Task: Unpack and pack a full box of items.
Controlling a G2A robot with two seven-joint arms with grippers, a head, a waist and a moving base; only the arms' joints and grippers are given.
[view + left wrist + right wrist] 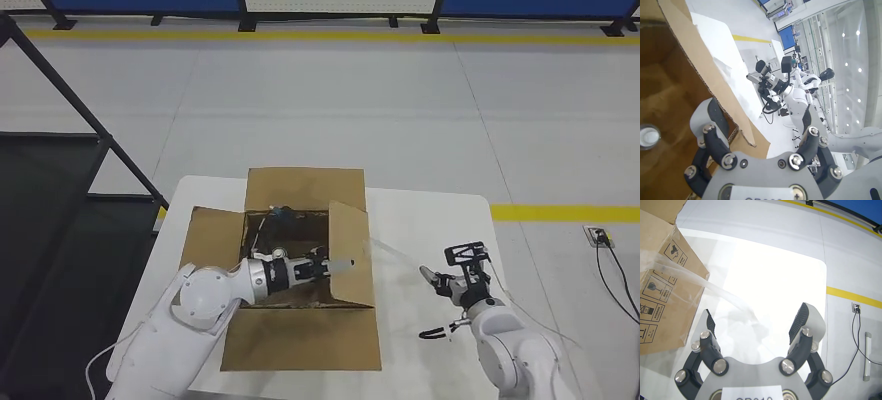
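Pale flooring with yellow lines surrounds a white, round-cornered desk. Toward its left edge stands an open corrugated cardboard box, flaps spread. From above, the left gripper sits at the box's raised right flap. Its wrist view shows the jaws apart, straddling that flap's ragged edge, and a clear round container with a white centre down inside the box. The right gripper is near the desk's right edge, jaws apart. Its wrist view shows a translucent tape strip stretching from the box's printed side toward the ribbed pads.
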